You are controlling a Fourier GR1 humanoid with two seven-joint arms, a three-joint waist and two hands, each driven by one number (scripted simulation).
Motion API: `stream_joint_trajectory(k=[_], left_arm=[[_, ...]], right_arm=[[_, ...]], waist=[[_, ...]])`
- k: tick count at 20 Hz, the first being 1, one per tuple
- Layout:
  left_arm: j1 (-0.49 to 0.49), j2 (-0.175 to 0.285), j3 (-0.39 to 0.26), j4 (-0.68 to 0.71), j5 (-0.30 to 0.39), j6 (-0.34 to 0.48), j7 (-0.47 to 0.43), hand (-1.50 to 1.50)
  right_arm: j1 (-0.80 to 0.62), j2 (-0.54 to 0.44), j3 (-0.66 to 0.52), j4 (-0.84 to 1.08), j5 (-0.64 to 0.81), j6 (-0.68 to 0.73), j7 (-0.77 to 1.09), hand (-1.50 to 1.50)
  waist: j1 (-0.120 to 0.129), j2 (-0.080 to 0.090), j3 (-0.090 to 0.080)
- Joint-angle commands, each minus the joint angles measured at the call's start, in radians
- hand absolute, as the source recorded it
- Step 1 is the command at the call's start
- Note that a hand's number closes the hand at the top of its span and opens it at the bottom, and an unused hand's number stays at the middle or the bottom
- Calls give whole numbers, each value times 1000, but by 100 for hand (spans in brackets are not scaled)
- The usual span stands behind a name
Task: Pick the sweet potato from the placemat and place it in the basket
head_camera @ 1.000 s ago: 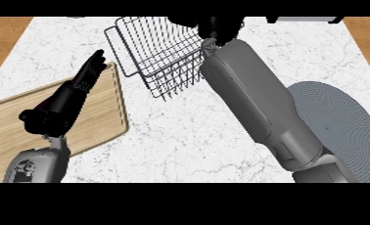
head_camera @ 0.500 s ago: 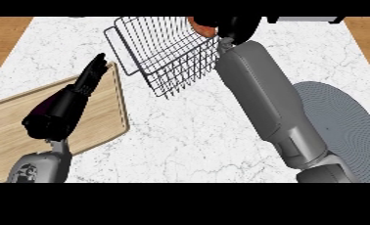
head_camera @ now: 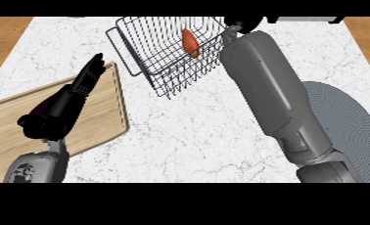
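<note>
The counter (head_camera: pixel 195 136) under my head camera is white marble, with strips of wood showing past its top corners. At the top centre I see the wire basket (head_camera: pixel 145 67), sitting askew to the counter's edges. The sweet potato (head_camera: pixel 190 43) is inside it, an orange-red piece standing roughly on end, near the basket's right wall. I cannot tell whether it rests on the bottom wires.

My right forearm runs up the right of the view to the right hand (head_camera: pixel 242 23), a small dark shape just beside the basket's upper right corner. It is apart from the sweet potato and holds nothing I can see, though I cannot tell whether it is released or clenched. The forearm hides part of the round grey placemat (head_camera: pixel 338 114) at the right edge.

The left hand (head_camera: pixel 66 102) is at the left, over the wooden cutting board (head_camera: pixel 104 119). It is released, fingers (head_camera: pixel 91 71) straight and pointing up toward the basket, and it grasps nothing
</note>
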Motion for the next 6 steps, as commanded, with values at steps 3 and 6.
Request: stream_joint_trajectory(k=[3, 6], left_arm=[[-14, 8, 20, -11, 6, 6, 8, 0], [6, -9, -4, 21, -16, 11, -4, 0]], right_arm=[[15, -18, -70, -157, -77, 2, 34, -150], [126, -27, -102, -255, -176, 43, 17, -150]], waist=[[-15, -6, 0], [-27, -7, 0]])
